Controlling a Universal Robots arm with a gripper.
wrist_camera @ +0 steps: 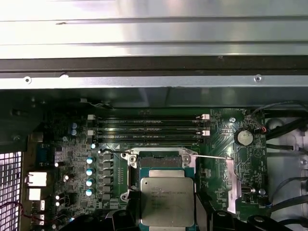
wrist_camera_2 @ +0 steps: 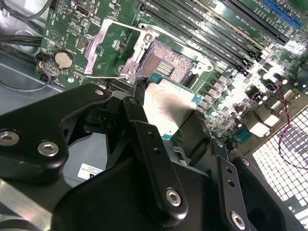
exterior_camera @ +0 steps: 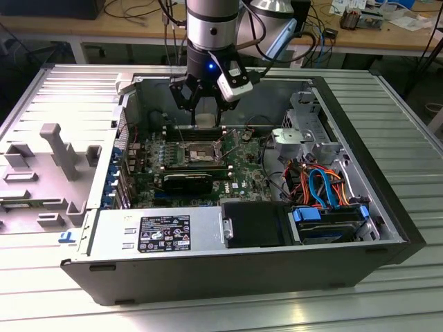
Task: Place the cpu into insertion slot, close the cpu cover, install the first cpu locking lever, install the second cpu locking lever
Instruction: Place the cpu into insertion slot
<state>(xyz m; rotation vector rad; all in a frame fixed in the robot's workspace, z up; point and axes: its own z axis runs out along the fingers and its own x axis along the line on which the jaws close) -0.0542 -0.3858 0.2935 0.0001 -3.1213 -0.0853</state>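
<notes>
Evidently only the first step is underway: the jaws are clenched on the cpu, held just above the bare insertion slot, while the cpu cover stands flipped open and the locking levers look unfastened.

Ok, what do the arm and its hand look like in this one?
The arm is a silver-grey cylinder with a small blue light at the wrist. The hand is matte black, built of angular bolted links with silver screws. A small white module is mounted beside it, and black cables loop off the arm.
</notes>
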